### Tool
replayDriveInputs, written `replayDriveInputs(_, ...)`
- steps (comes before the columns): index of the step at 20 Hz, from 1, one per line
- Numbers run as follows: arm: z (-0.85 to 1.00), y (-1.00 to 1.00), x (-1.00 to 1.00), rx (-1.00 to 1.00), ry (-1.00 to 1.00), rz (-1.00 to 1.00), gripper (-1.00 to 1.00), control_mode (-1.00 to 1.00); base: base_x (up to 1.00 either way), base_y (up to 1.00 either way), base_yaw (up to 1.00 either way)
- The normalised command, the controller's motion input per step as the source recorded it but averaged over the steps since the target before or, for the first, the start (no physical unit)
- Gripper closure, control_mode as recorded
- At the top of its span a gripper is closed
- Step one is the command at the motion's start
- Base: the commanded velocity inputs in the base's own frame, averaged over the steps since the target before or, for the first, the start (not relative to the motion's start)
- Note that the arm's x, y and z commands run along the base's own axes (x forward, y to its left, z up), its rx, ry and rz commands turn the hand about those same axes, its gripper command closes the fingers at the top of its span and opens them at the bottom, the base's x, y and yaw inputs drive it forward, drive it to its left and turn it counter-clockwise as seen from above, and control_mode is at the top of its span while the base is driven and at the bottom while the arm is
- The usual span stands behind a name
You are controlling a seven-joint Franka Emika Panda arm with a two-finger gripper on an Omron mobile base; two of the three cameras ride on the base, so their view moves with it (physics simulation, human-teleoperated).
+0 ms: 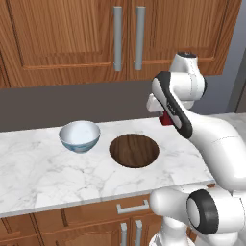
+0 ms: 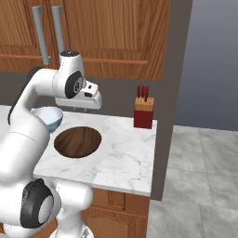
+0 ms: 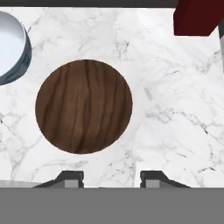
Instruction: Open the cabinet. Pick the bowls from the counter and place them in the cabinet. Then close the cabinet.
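Two bowls sit on the counter: white bowl left, wooden bowl right, close together. I see the gripper above the counter, jaws parted, holding nothing. Cabinet doors are closed.

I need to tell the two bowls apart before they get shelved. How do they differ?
The dark brown wooden bowl is wide and shallow; the white bowl with pale blue outside is smaller across and deeper. The wooden bowl lies nearer the red knife block; the white one sits farther from it. Both rest upright on the white marble counter.
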Motion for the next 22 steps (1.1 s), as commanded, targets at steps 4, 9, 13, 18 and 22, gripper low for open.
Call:
replayDriveInputs(4, 0.00, 0.00, -0.54, 0.00, -0.12, 0.00, -1.00, -1.00, 0.00, 0.00, 0.00)
replayDriveInputs(9, 0.29, 0.00, -0.64, 0.00, -0.41, 0.00, -1.00, -1.00, 0.00, 0.00, 0.00)
replayDriveInputs(13, 0.62, 0.15, -0.49, -0.06, -0.56, 0.00, -1.00, -1.00, 0.00, 0.00, 0.00)
replayDriveInputs(18, 0.78, 0.47, -0.41, -0.14, -0.43, 0.00, -1.00, -1.00, 0.00, 0.00, 0.00)
replayDriveInputs(22, 0.90, 0.41, -0.27, -0.12, -0.35, 0.00, -1.00, -1.00, 0.00, 0.00, 0.00)
